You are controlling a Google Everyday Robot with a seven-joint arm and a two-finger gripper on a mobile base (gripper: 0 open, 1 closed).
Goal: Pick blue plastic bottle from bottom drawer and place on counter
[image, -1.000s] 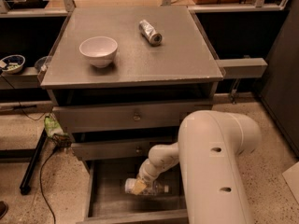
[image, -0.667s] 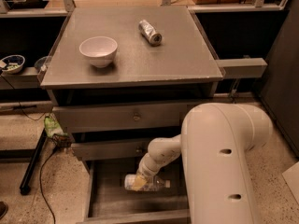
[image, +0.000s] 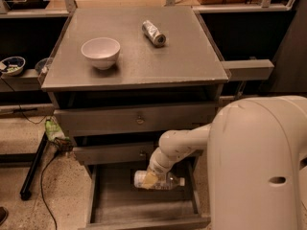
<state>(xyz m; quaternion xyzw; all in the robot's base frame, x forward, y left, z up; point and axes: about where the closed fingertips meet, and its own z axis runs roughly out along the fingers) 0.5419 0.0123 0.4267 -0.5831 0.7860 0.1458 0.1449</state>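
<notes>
While the bottle (image: 168, 181) lies on its side near the back of the open bottom drawer (image: 144, 206), long axis left-right, cap pointing right, the gripper (image: 151, 178) sits on its left half, gripping it. Bowl (image: 100, 52) near the counter's (image: 192, 63) left edge.

Blue plastic bottle (image: 169, 181) lying sideways in open bottom drawer (image: 139, 207), claw (image: 150, 178) at it

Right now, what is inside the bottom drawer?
The blue plastic bottle lies on its side in the bottom drawer, the pincer down at its base end. The arm hides the drawer's back right.
</notes>
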